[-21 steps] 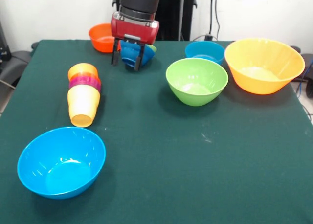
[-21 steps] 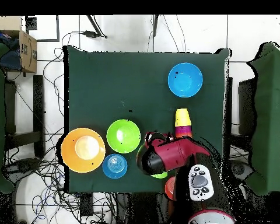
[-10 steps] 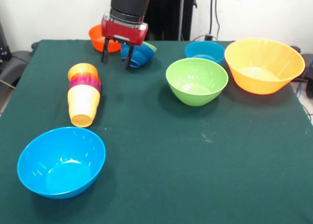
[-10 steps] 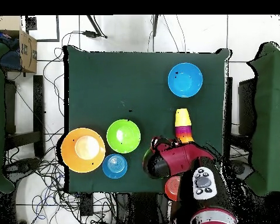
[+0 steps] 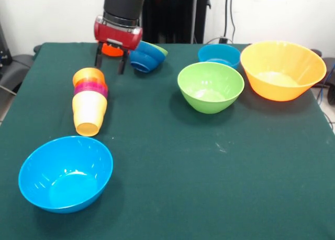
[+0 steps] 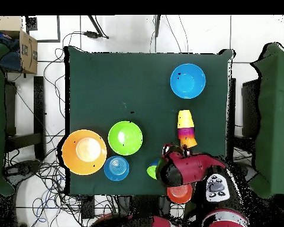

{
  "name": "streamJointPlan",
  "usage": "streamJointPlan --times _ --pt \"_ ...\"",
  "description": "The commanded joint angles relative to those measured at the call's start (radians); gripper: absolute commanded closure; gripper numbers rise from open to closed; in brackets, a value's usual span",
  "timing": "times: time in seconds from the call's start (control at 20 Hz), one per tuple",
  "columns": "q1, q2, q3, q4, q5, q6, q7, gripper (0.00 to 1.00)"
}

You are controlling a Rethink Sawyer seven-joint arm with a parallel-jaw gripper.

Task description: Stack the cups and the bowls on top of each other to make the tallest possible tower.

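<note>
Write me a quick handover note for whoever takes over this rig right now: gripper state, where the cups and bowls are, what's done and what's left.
Gripper: open, empty, hovering just beyond the nested cups, which lie on their side.
Bowls: light blue bowl near the front edge; green bowl, small blue bowl and big orange-yellow bowl grouped at the other side; dark blue bowl tipped, with a green one nested behind it; orange-red bowl partly hidden behind the gripper.
Done: cups nested; two bowls nested.
Left: nothing stands as a tower yet. Stand the cup stack up and add every bowl.
</note>
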Motion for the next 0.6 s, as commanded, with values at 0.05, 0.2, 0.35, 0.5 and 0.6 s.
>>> streamJointPlan --times 0.05,0.2,0.35,0.5,0.6 --pt "-0.004 0.077 0.005 0.018 -0.02 -0.085 0.078 0.0" --pt "-0.003 0.105 -0.019 0.014 -0.02 -0.119 0.077 0.0" --pt "-0.004 0.139 -0.04 0.002 -0.017 -0.151 0.076 0.0" --pt "-0.016 0.161 -0.04 -0.002 -0.02 -0.192 0.071 0.0" --pt "-0.039 0.148 -0.009 0.003 -0.034 -0.201 0.061 0.0"
